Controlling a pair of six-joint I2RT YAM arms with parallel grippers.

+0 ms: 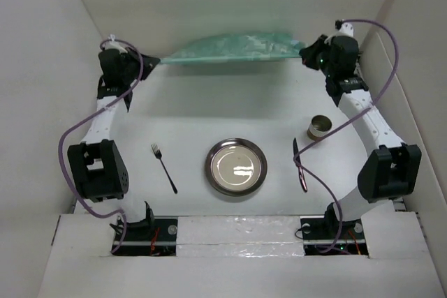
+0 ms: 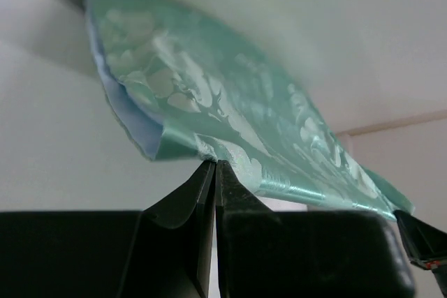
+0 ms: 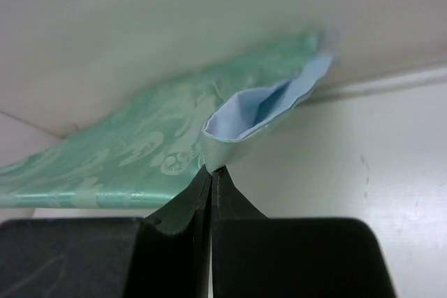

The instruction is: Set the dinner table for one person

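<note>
A teal-green patterned cloth point(image 1: 230, 49) hangs stretched between my two grippers at the far side of the white dinner table point(image 1: 230, 113). My left gripper point(image 1: 149, 61) is shut on the cloth's left corner point(image 2: 202, 146). My right gripper point(image 1: 305, 54) is shut on its right corner point(image 3: 223, 151). A round metal plate point(image 1: 236, 166) lies at the near middle. A dark fork point(image 1: 164, 167) lies left of the plate. A dark knife or spoon point(image 1: 299, 165) lies right of it. A small metal cup point(image 1: 320, 128) stands at the right, by my right arm.
White walls close in the table at the back and both sides. The two arm bases and a white ledge point(image 1: 237, 232) run along the near edge. Purple cables loop beside each arm.
</note>
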